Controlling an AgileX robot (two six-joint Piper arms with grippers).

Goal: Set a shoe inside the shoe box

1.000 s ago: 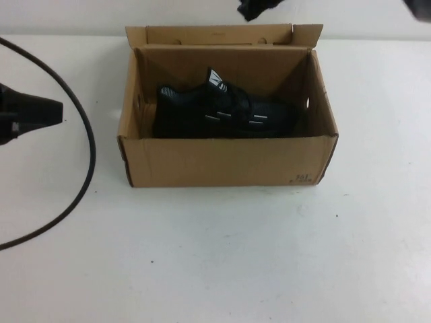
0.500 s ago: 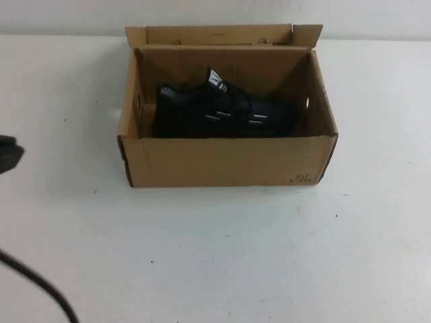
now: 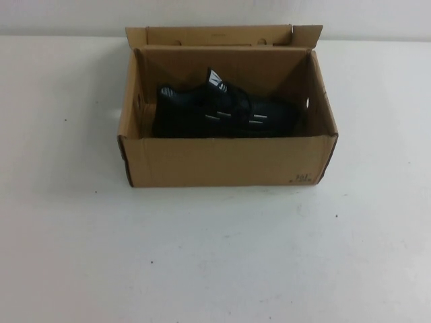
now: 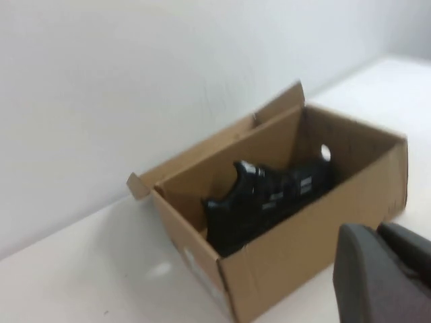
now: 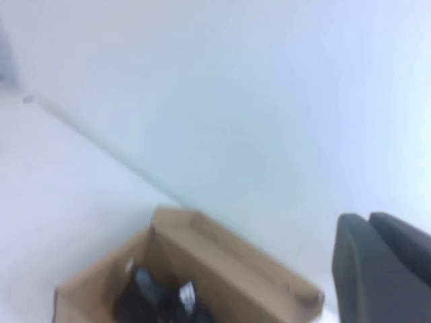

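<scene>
The shoe lies inside the box, on its sole along the back wall, tongue up, with bare cardboard floor showing at the left end. The box sits mid-desk, its lid flap folded back behind it. To my eye the job looks done.

Neither arm shows from above. The left pincer appears only in its own wrist view, off to one side of the box and clear of it, pressed together on nothing. The right pincer is up above the desk, looking down at the box from a distance, also pressed together and empty.

If the shoe needed shifting, I'd guess it is light and soft: the knit upper would give under a squeeze, while the ridged sole is the stiff part. The heel collar or the tongue and laces look like the surest places to pinch, since they stand proud of the rest. The cardboard is light too, so a push on the shoe might slide the whole box.
</scene>
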